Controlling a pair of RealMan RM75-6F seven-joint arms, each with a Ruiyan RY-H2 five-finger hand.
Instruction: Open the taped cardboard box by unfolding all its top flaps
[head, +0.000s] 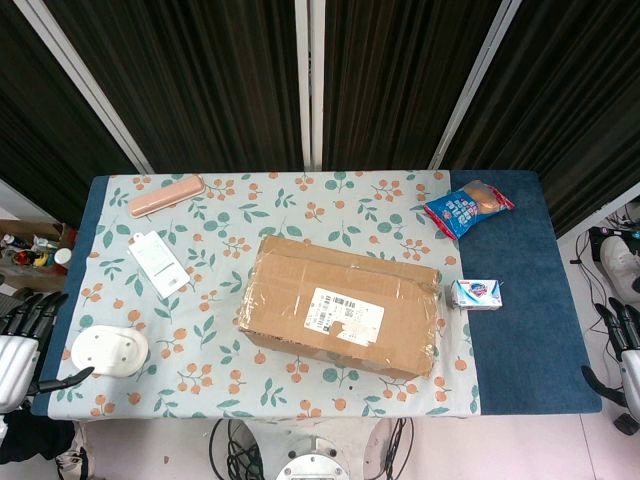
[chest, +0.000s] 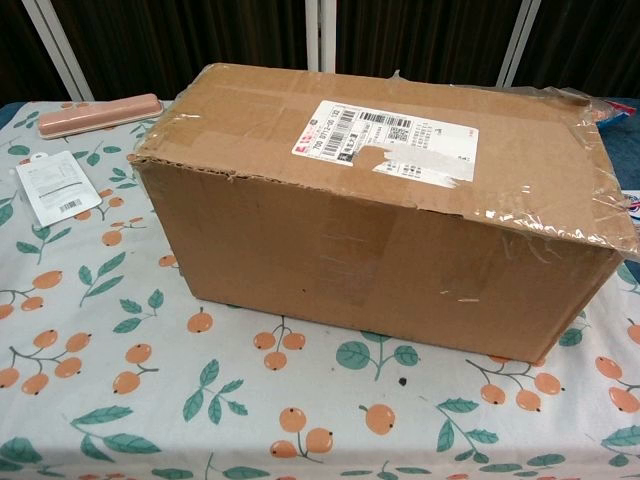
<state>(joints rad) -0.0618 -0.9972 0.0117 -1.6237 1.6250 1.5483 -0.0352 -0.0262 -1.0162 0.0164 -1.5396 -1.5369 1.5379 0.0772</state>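
A brown cardboard box (head: 340, 305) lies in the middle of the table, its top flaps flat and closed under clear tape, a white shipping label on top. In the chest view the box (chest: 380, 240) fills most of the frame. My left hand (head: 22, 340) hangs off the table's left edge, fingers spread, holding nothing. My right hand (head: 622, 350) is off the right edge, also open and empty. Both hands are well apart from the box and neither shows in the chest view.
A pink case (head: 165, 195) and a white packet (head: 158, 263) lie at the back left. A white round object (head: 110, 351) sits front left. A blue snack bag (head: 467, 207) and a small blue-white soap box (head: 475, 294) lie right of the cardboard box.
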